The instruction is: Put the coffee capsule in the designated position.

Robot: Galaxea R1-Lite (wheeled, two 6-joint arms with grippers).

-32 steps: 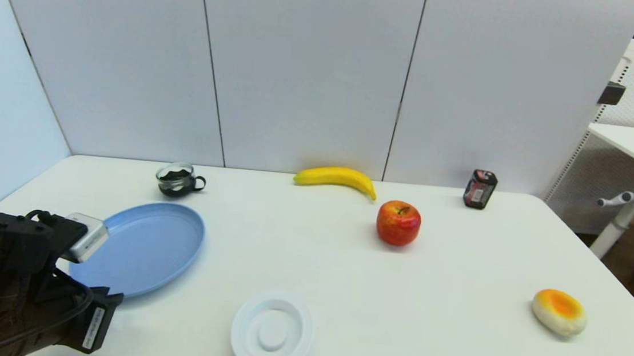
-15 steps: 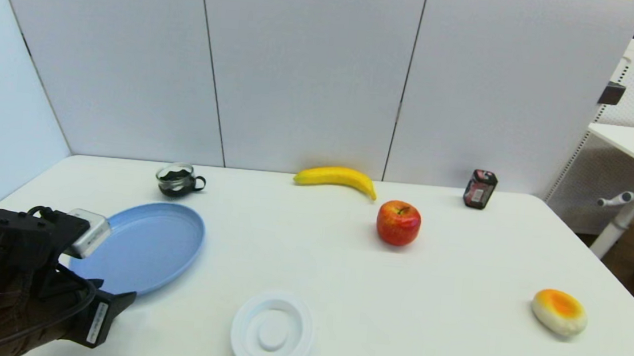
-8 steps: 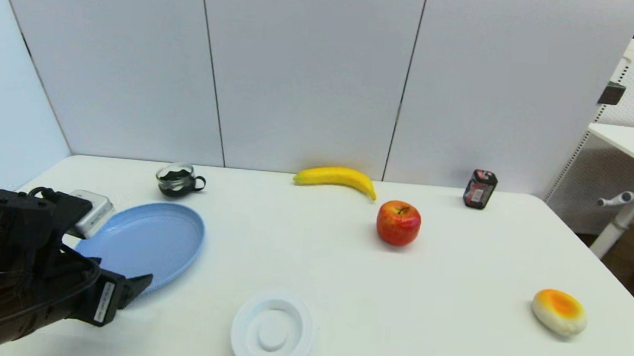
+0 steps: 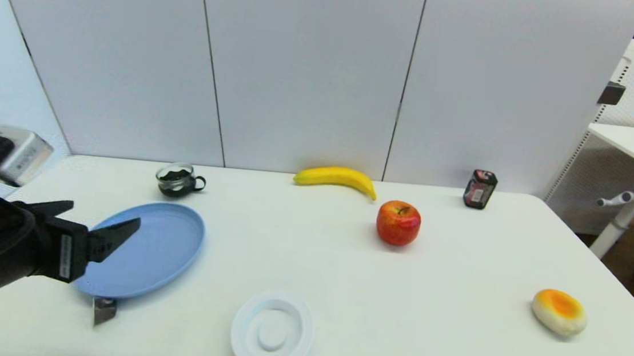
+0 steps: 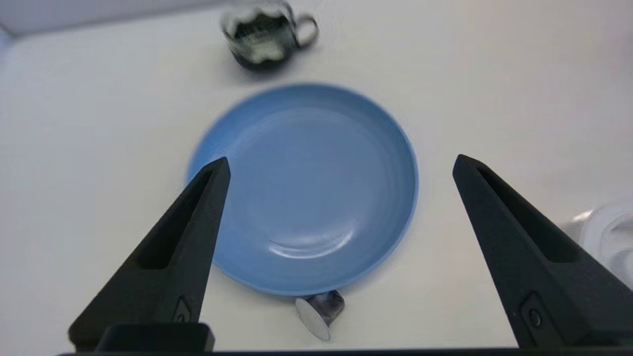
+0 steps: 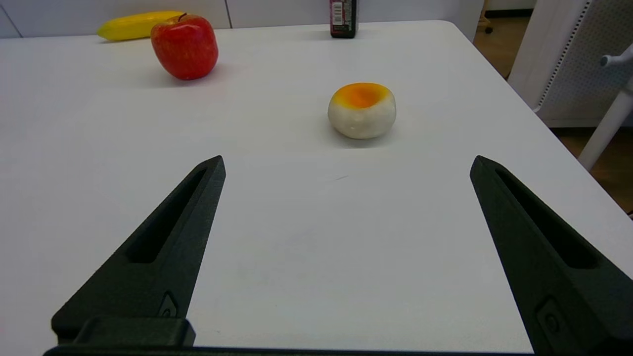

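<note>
Beside the blue plate (image 5: 316,148) rim, coffee capsule (image 5: 320,311); left claw (image 5: 341,168) spread above.

White table (image 4: 341,295), grey wall panels (image 4: 303,68), maybe wood floor.

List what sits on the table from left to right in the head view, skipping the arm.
Coffee capsule → glass cup → white round holder → banana → apple → dark jar → orange-topped bun. The blue plate overlaps the first two, so unplaced.
</note>
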